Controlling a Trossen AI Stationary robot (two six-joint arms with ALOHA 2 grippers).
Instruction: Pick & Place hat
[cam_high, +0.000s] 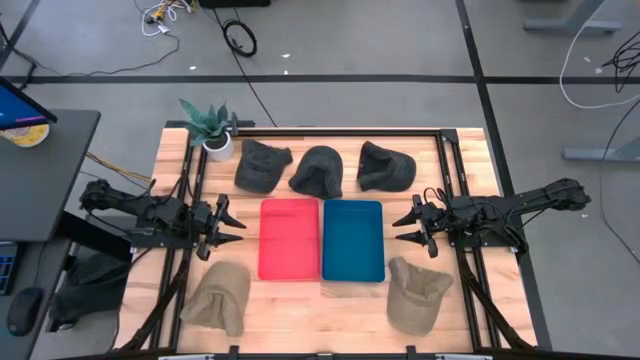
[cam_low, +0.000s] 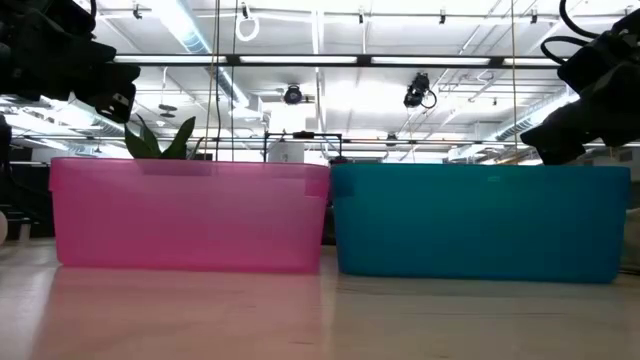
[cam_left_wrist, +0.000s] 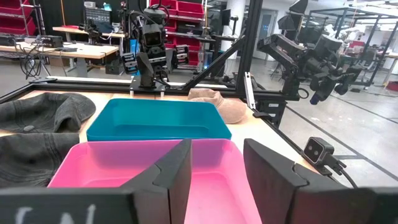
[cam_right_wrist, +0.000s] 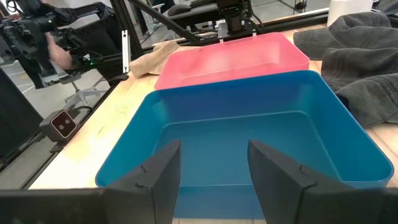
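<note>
Hats (cam_high: 318, 170) lie well apart from both arms' open, empty jaws.

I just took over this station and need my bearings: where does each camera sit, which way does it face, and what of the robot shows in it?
High view: overhead, straight down; both arms, left gripper and right gripper, both open, flanking the pink bin and blue bin.
Low view: table height, level across; bin walls, arm parts at the upper corners.
Left wrist view: over the pink bin toward the right arm; own fingers.
Right wrist view: over the blue bin toward the left arm; own fingers.
Shared: all views show both bins.
</note>
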